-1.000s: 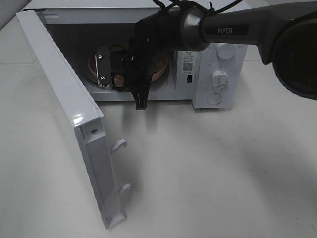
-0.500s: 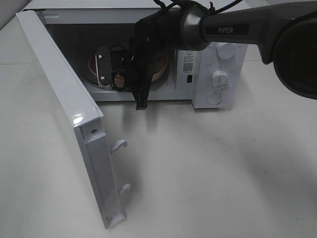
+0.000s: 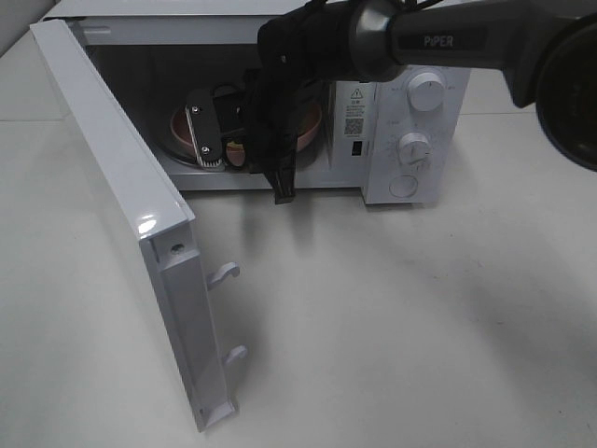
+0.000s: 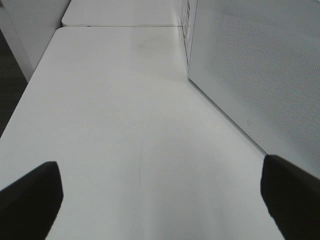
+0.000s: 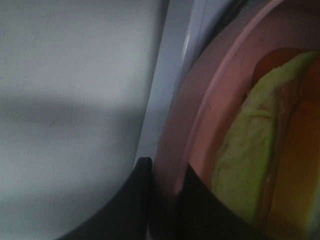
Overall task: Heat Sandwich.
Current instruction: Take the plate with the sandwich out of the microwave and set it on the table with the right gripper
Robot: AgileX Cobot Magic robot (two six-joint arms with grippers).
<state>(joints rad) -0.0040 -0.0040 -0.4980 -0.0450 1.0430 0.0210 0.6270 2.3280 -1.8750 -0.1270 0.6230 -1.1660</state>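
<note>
Unloading step. My right gripper [image 5: 162,200] is pinched on the rim of the pink plate [image 5: 200,100], which carries the sandwich [image 5: 250,150] inside the microwave [image 3: 410,140], door [image 3: 121,205] open at 9 o'clock. Next: probably keep hold, pull the plate out. Left gripper [image 4: 160,200] spread wide, empty.

From high up we overlook the microwave [image 3: 252,103]; our right wrist view sits close behind its claw [image 5: 165,195], sharing the pink plate [image 5: 200,110].
</note>
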